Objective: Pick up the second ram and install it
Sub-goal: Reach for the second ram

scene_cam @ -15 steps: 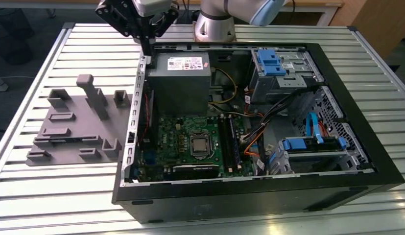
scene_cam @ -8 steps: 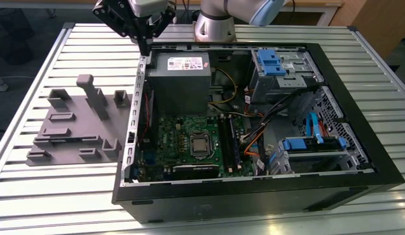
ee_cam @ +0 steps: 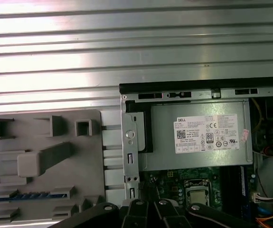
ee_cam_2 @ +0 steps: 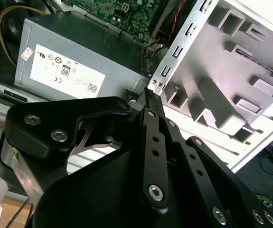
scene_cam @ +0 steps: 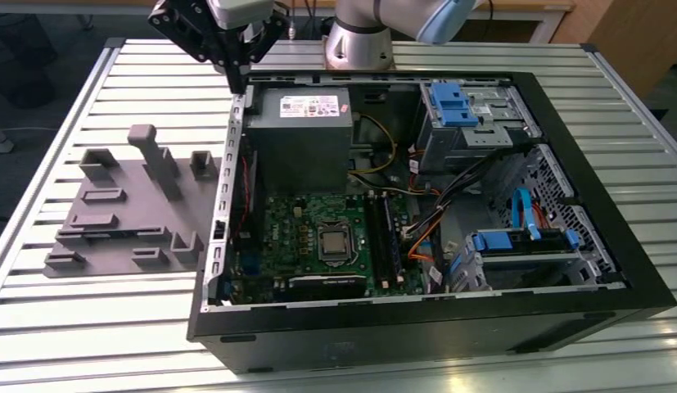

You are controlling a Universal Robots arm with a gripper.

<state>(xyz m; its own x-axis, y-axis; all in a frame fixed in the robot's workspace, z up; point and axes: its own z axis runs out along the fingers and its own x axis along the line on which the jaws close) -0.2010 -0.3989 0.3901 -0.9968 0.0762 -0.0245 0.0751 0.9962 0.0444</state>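
Claw [scene_cam: 239, 80] points down over case [scene_cam: 426, 326] edge — tips together.

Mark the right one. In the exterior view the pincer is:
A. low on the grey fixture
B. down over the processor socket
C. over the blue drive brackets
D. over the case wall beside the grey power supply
D: in the exterior view the pincer hangs over the case wall next to the grey power supply, apart from the grey fixture.
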